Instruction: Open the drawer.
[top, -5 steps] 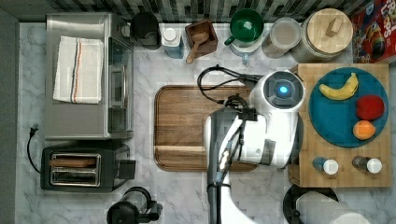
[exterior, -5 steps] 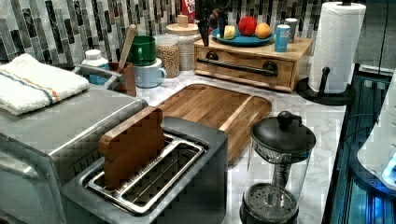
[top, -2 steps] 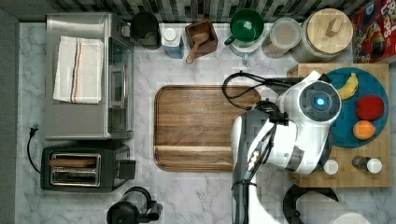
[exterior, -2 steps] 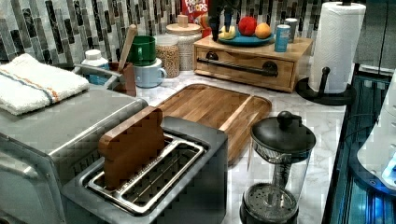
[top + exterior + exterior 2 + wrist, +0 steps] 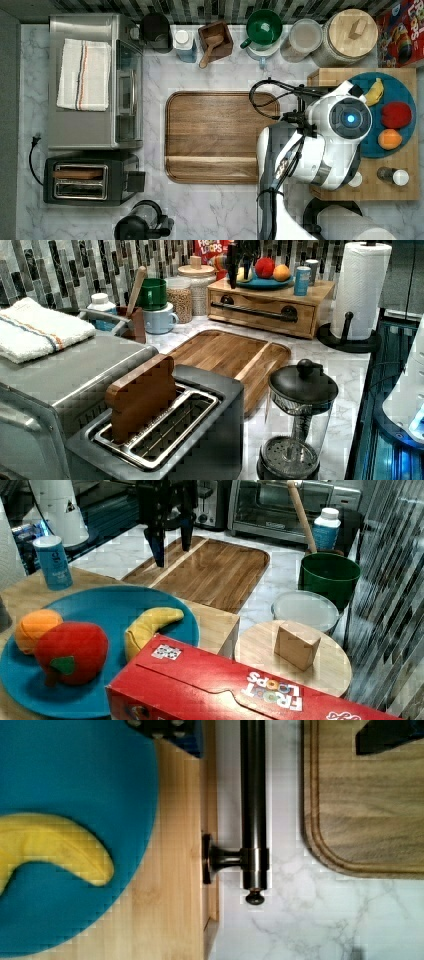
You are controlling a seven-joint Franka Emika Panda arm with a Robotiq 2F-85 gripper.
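I am holding my gripper [image 5: 171,542] above the counter, its two dark fingers [image 5: 156,545] pointing straight down and standing apart with nothing between them. In the right view they are hanging over the seam between the wooden cutting board [image 5: 210,572] and the bamboo box that carries the blue plate [image 5: 100,615] of toy fruit.

The drawer [image 5: 262,312] is sitting closed in the front face of that box, at the back of the marble counter in the left view. Its black bar handle [image 5: 252,311] is running lengthwise across the drawer front, parallel to the near edge of the cutting board.

In the wrist view the handle [image 5: 254,805] is lying directly below me as a dark rod, held off the drawer front by a short post, with one capped end showing. A strip of marble is separating the rod from the board.

I judge that the drawer must be pulled toward the cutting board, at right angles to the rod, so my fingers should be straddling the rod as I come down onto it.
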